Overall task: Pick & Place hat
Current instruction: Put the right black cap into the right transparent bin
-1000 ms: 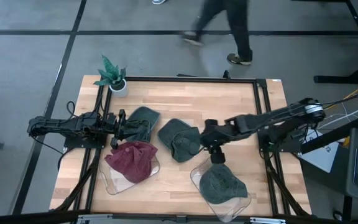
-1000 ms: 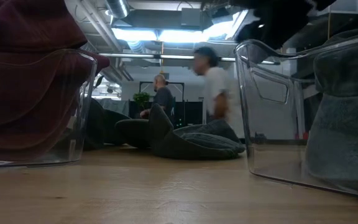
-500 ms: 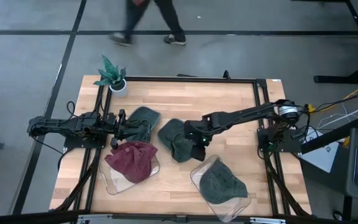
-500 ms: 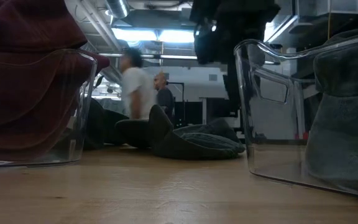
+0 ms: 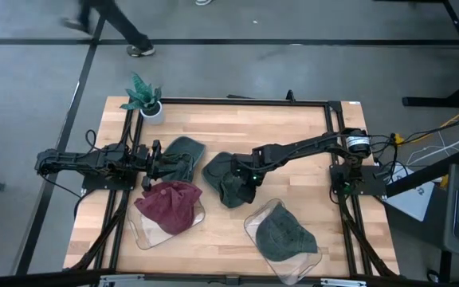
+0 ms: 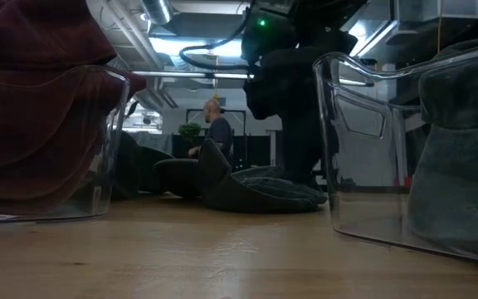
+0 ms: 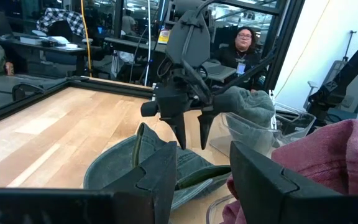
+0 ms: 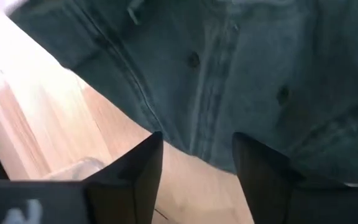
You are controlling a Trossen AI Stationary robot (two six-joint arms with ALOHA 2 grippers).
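A dark green hat (image 5: 228, 179) lies crumpled on the wooden table's middle. My right gripper (image 5: 246, 171) hangs just over its right part, open and pointing steeply down; the right wrist view shows the hat's denim (image 8: 229, 62) close ahead of the spread fingers (image 8: 132, 177). I see no touch. A second green hat (image 5: 184, 151) lies at the left, in front of my left gripper (image 5: 154, 162), which waits level and open. A red hat (image 5: 170, 205) fills the left clear bin, and another green hat (image 5: 285, 236) sits in the right clear bin (image 5: 255, 220).
A small potted plant (image 5: 145, 97) stands at the far left corner. A black frame (image 5: 329, 127) runs around the table. The two clear bins stand along the near edge. Bare wood (image 5: 293, 135) lies at the far right. A person (image 7: 244, 46) sits beyond the table.
My right gripper has swung from above the right bin a little toward the table's left, come down and rolled, and now hangs over the middle green hat. The hats lie as before. A person has walked leftward past the far edge.
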